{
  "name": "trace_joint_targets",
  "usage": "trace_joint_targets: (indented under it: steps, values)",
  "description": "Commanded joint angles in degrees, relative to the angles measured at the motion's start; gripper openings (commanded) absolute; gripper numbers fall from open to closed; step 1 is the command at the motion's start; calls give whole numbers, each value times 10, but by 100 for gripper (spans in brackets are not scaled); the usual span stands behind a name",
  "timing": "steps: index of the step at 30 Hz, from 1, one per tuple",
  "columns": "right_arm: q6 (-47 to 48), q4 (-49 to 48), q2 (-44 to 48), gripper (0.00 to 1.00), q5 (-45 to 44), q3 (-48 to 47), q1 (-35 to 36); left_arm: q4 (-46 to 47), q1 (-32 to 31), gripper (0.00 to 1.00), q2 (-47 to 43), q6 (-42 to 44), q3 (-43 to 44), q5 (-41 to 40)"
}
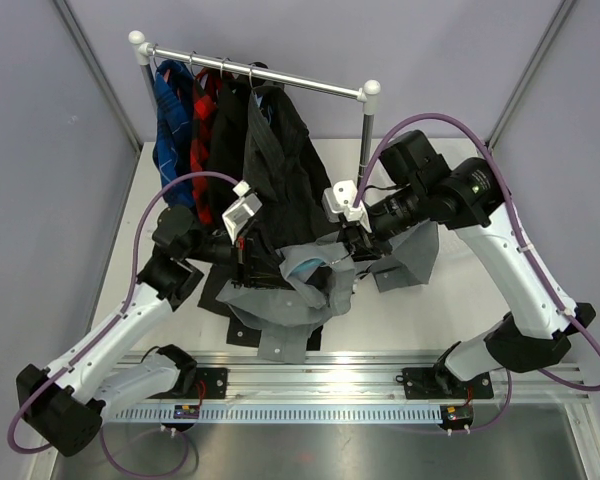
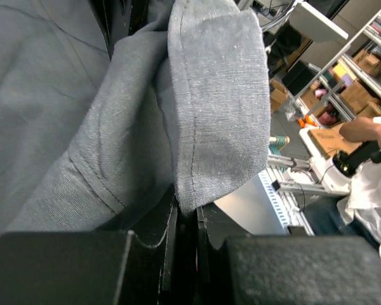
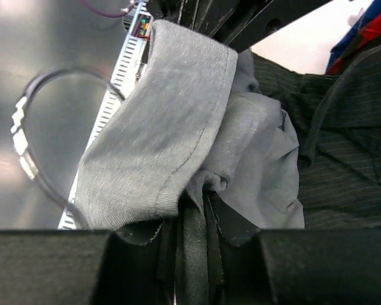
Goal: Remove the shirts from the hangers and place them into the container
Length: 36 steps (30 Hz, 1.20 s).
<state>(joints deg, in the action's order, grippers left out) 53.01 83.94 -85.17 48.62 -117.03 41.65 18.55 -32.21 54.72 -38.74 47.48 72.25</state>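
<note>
A light grey shirt hangs bunched above the table between my two grippers. My left gripper is shut on a hemmed fold of the grey shirt, which is pinched between its fingertips. My right gripper is shut on the gathered grey cloth, which runs down between its jaws. Behind, the dark pinstriped shirt, a black shirt, a red plaid shirt and a blue plaid shirt hang by hanger hooks. The container is out of view.
The metal rail with white knobs stands at the back of the white table, its right post close to my right arm. A slotted mounting rail runs along the near edge. Grey walls enclose both sides.
</note>
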Motion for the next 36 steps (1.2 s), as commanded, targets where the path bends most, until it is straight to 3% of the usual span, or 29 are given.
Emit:
trace_joint_targets:
  steps: [1,3,4,5,8,9,12,15,18,20,24,26,29,36]
  values:
    - [-27,37,-11,1,38,-12,16,-47,-11,0,-8,65,50,-42]
    - [-41,20,2,0,30,-4,16,-106,-11,1,-15,102,69,-68]
    - [-49,10,9,0,19,8,17,-135,-11,7,-20,121,78,-83]
    - [-55,0,15,0,12,16,16,-166,-11,20,-24,141,88,-101]
    - [-84,-40,44,0,-17,48,12,-279,-10,38,-49,205,125,-189]
    - [-105,-52,58,0,-24,57,5,-326,-9,56,-57,225,132,-246]
    - [-155,-105,81,0,-57,93,-19,-407,-9,76,-93,253,168,-366]
    - [-213,-183,105,0,-91,136,-45,-473,-9,88,-122,253,202,-478]
    - [-277,-249,129,0,-140,177,-59,-527,-9,95,-135,211,221,-549]
    - [-303,-272,135,0,-192,194,-69,-543,-9,99,-135,176,218,-555]
    - [-362,-299,127,0,-265,199,-71,-495,-42,99,-143,46,139,-569]
    - [-375,-305,122,0,-272,204,-72,-472,-78,99,-135,20,118,-605]
    - [-389,-314,121,0,-258,212,-73,-447,-188,99,-95,2,109,-712]
    - [-393,-321,132,0,-240,237,-75,-335,-258,99,6,-19,112,-862]
